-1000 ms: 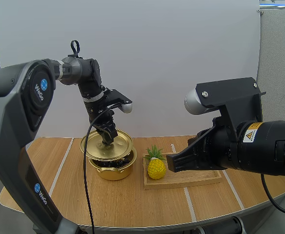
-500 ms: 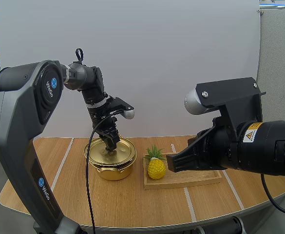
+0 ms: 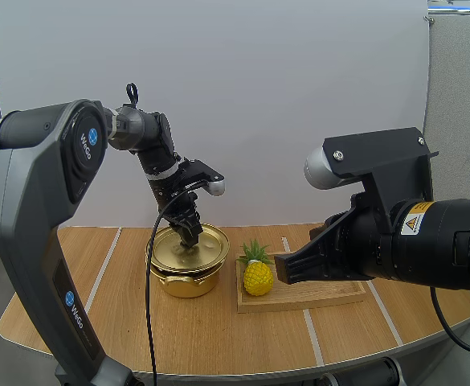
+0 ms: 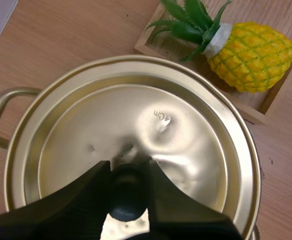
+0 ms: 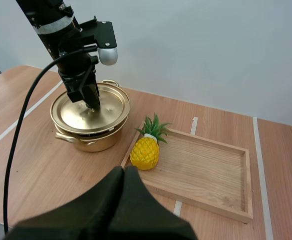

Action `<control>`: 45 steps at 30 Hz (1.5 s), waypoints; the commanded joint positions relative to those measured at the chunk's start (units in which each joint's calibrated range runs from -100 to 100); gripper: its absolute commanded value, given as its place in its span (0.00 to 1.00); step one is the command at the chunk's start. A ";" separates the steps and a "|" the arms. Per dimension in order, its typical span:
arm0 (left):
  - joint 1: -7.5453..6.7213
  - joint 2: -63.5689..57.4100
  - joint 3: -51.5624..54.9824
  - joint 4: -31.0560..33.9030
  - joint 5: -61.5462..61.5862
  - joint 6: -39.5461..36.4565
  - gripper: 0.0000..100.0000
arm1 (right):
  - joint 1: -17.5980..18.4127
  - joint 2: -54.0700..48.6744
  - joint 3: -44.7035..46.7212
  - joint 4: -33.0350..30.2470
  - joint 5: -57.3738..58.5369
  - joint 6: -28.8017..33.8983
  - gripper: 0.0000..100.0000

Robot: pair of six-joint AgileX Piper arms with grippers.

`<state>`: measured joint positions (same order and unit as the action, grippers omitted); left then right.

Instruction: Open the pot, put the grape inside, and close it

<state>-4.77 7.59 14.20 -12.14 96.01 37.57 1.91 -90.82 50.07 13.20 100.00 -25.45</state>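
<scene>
Left wrist view: left hand (image 4: 128, 167) pinches knob (image 4: 127, 200) of lid (image 4: 160, 135) on pot (image 3: 188, 283); right hand (image 5: 124, 172) closed, empty.

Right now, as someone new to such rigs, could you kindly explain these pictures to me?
These are two robot arms at a table, each ending in a two-fingered gripper. One picture looks down from behind the arms; the other two come from wrist cameras. On the table stand a gold pot with its lid on and a tray with a pineapple at one corner. The left gripper pinches the lid's knob. The right gripper is shut, holding nothing, near the tray.
</scene>
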 commanded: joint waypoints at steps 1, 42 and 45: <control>-0.18 -0.01 -0.02 -1.30 -1.70 0.40 0.00 | -0.09 -0.55 0.16 0.30 0.00 -0.33 0.00; -0.18 3.04 0.11 0.48 -1.16 0.60 0.00 | -0.09 -0.55 0.16 0.30 0.00 -0.33 0.00; -0.18 3.04 0.11 0.48 -1.40 0.60 0.00 | -0.09 -0.55 0.16 0.30 0.00 -0.33 0.00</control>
<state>-4.77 10.83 14.20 -11.46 94.36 37.97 1.91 -90.82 50.07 13.20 100.00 -25.45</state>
